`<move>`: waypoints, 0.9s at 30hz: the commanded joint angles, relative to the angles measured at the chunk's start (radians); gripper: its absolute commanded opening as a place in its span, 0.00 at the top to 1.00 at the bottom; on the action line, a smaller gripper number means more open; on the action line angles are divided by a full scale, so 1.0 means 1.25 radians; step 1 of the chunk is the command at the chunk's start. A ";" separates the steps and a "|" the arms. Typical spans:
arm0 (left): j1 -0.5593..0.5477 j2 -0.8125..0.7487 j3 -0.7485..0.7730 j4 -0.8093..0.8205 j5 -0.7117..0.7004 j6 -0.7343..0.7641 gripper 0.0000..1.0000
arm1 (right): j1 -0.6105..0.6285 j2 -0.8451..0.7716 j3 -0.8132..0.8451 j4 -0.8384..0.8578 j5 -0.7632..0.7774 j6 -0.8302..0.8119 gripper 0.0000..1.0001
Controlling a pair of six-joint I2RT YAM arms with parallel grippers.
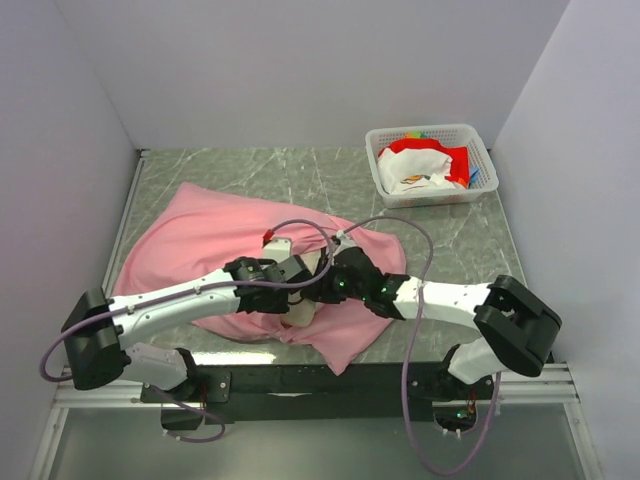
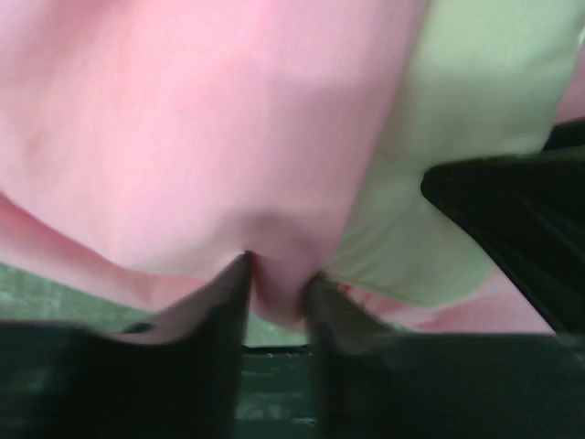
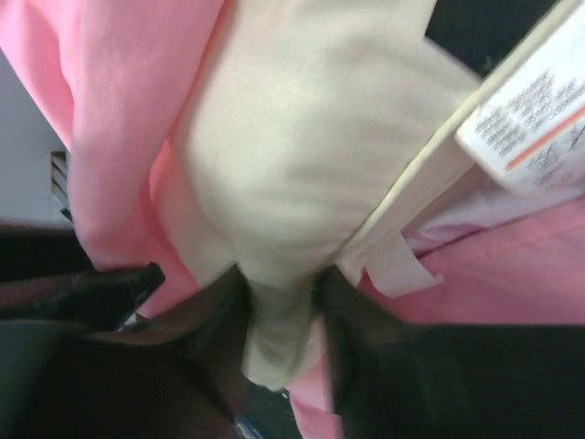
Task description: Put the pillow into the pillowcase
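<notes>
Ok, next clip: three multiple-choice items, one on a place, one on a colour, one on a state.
1. Where is the white plastic basket? A far right corner of the green marble table B near left corner C under the arms
2. What colour is the thin fabric pillowcase? A blue B pink C grey
3. What does the left gripper pinch? A nothing B the basket C pillowcase fabric
Key: 1 A, top view shows it there; 2 B, pink in every view; 3 C, pink cloth sits between its fingers.

We see a green marbled worktop [image 1: 300,175], a white slotted basket [image 1: 432,198] at its far right corner, red and white cloth [image 1: 420,166] inside
</notes>
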 commanded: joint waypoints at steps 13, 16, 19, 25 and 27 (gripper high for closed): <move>-0.139 -0.056 0.223 0.296 0.543 0.349 0.97 | 0.049 0.077 0.101 0.117 0.075 0.027 1.00; -0.139 -0.065 0.196 0.273 0.498 0.339 0.88 | 0.042 0.072 0.073 0.127 0.085 0.032 0.93; -0.134 -0.086 0.156 0.281 0.440 0.304 0.58 | 0.035 0.002 0.015 0.129 0.101 0.038 0.55; -0.056 -0.124 0.139 0.255 0.310 0.201 0.29 | 0.027 -0.194 -0.071 0.009 0.174 0.054 0.20; -0.018 -0.138 0.144 0.225 0.259 0.157 0.27 | 0.024 -0.260 -0.088 -0.054 0.226 0.061 0.18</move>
